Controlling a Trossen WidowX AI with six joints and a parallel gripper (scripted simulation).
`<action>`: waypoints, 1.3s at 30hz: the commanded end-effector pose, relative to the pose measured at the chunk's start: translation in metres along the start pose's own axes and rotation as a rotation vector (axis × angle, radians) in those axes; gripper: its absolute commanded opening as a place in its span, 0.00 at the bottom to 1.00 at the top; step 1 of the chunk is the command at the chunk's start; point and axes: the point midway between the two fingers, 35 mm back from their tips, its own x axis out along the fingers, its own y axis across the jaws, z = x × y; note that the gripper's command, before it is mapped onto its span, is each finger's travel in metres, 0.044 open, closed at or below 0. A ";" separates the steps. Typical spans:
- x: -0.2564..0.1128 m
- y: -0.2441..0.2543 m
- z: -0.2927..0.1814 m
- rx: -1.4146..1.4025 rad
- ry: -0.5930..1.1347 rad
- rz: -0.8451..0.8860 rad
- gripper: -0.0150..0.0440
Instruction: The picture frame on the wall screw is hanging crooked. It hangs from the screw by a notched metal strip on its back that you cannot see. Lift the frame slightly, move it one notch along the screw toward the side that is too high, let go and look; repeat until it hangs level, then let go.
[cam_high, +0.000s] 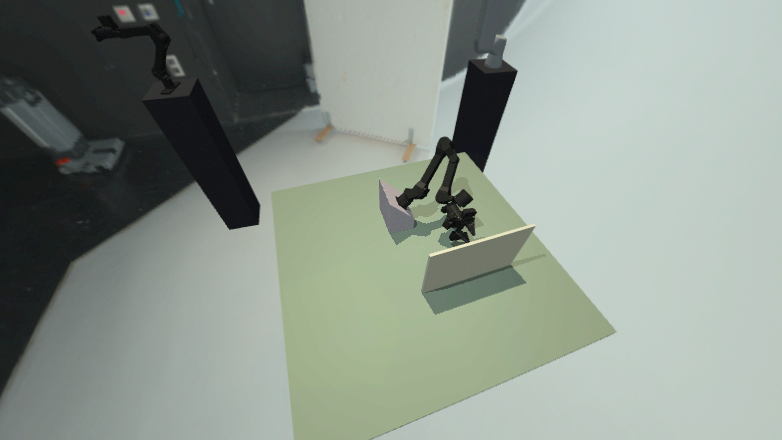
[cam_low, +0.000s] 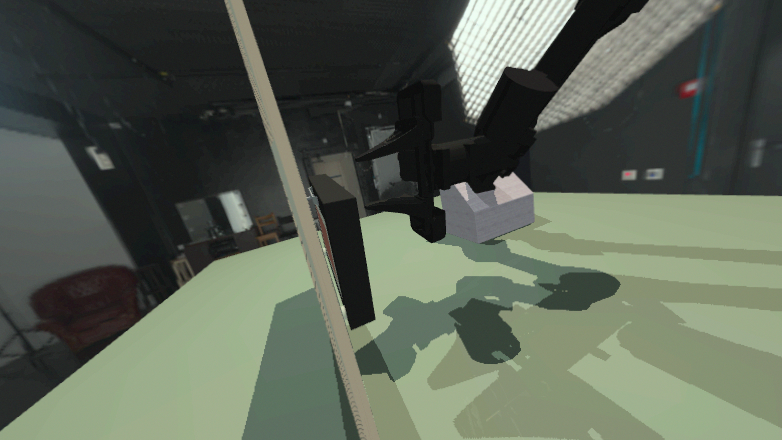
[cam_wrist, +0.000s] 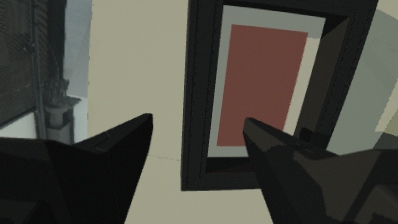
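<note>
The black picture frame (cam_low: 359, 262) (cam_wrist: 196, 100) with a red picture (cam_wrist: 262, 82) hangs on the pale upright panel (cam_high: 478, 259) (cam_low: 273, 120) (cam_wrist: 135, 65). In the top view the panel hides the frame. Which side hangs higher is hard to tell from these angles. The screw and the notched strip are hidden. My gripper (cam_high: 469, 236) (cam_low: 363, 183) (cam_wrist: 199, 123) is open and empty, a short way in front of the frame and not touching it. In the wrist view the right finger overlaps the frame's lower part, and the left finger is over bare panel.
The arm's pale lilac wedge-shaped base block (cam_high: 399, 216) (cam_low: 500, 216) stands on the green table top (cam_high: 349, 328) (cam_low: 656, 218), behind the gripper. Two black pedestals (cam_high: 202, 158) (cam_high: 481, 109) stand beyond the table top. The panel casts a shadow on the table.
</note>
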 end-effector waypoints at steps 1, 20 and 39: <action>0.004 0.000 0.000 0.005 0.006 0.000 0.69; 0.010 0.000 -0.001 0.005 0.006 0.000 0.69; 0.041 0.000 -0.001 0.004 0.007 0.001 0.69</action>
